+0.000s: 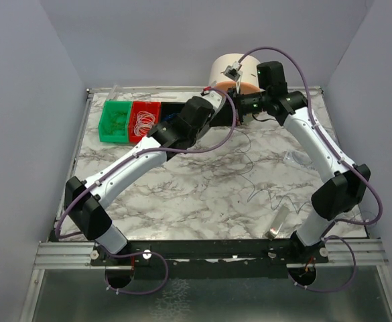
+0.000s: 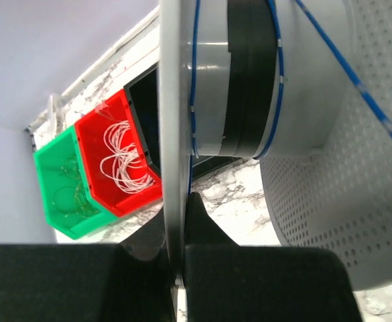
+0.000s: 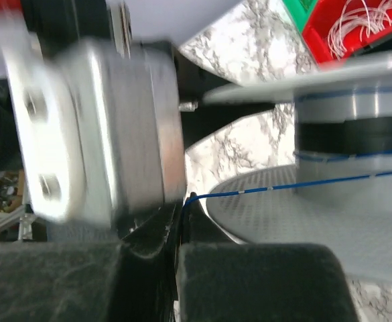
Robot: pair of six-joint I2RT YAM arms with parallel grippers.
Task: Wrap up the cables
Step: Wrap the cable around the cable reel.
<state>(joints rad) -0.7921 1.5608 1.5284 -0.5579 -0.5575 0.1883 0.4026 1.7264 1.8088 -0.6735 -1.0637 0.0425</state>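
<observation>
Pressed together, the left hand (image 2: 177,265) clamps the thin grey flange (image 2: 172,100) of the spool (image 2: 212,87). Beside it the right hand (image 3: 180,216) pinches the thin cable (image 3: 283,190), which runs straight across the spool; its loose tail squiggles over the marbled tabletop (image 1: 182,194).

We see the overhead view evenly and softly lit, the marble worktop (image 1: 202,188) bright in front of the spool (image 1: 226,67), with only faint, soft-edged shadows beneath the arms and no hard glare. In the left wrist view the red bin (image 2: 118,161) left of the spool is sharp and well lit, while the black jaws below it are dark and featureless. In the right wrist view we find the metal block (image 3: 95,134) left of the spool smeared by blur, its face washed pale, and the spool's edges soft too.
</observation>
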